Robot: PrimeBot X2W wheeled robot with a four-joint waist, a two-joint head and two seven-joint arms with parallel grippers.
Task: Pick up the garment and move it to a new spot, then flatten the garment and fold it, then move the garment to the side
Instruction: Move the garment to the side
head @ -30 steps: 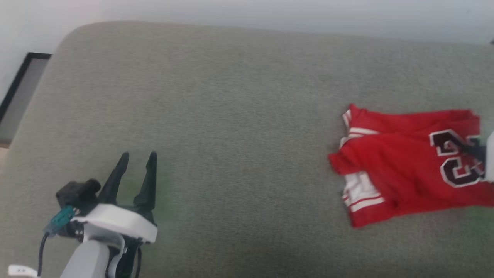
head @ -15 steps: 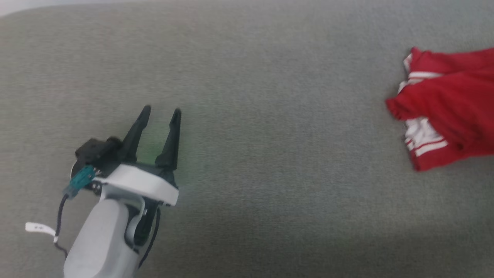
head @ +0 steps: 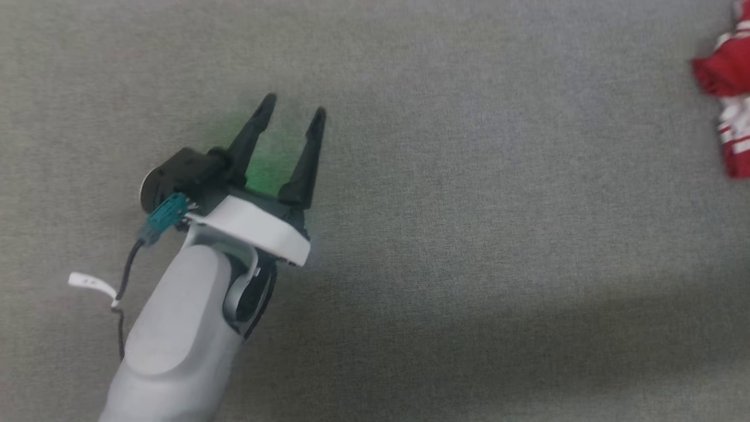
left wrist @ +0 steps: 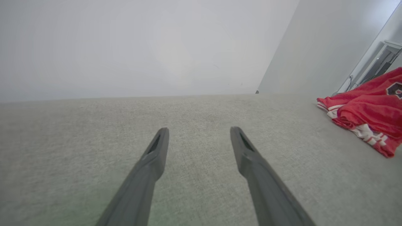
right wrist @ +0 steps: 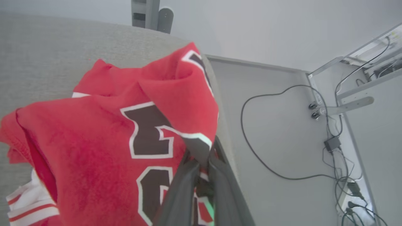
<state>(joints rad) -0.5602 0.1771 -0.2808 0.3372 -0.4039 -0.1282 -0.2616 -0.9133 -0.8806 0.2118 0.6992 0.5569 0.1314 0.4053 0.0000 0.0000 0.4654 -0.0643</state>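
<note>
**Left gripper slack over the upholstery, right gripper pinching the jersey**

At your far left in the head view, the pale, smooth, rounded forearm (head: 176, 340) ends in a white collar. A teal plug (head: 167, 212), a thin black cable and a small white tag (head: 91, 284) hang off its side. From the collar rise the two long, matte black, tapering fingers of your left gripper (head: 294, 104). They are spread wide with nothing between them, and a faint green glow lies on the cloth in the gap.

Under it runs the grey upholstered surface (head: 469, 205), a fine, even weave with a slightly nubbly look. It is flat across the middle and rounded at its far edge in the right wrist view.

The garment (head: 729, 76) lies well apart from the left gripper, at the right edge of the head view. It is a crumpled red knit with white panels crossed by thin red stripes. In the right wrist view it is bunched into soft folds and partly lifted.

Your right gripper (right wrist: 204, 160) is clenched on a fold of that red cloth, with the fingers pressed together around it.

Further right, past the surface's edge, is a smooth pale floor (right wrist: 276, 94) with looping black cables (right wrist: 251, 147) and a white metal frame (right wrist: 345, 103).

As for writing, the jersey carries blocky black figures outlined in white. The folds break them up, so you cannot read them whole.
</note>
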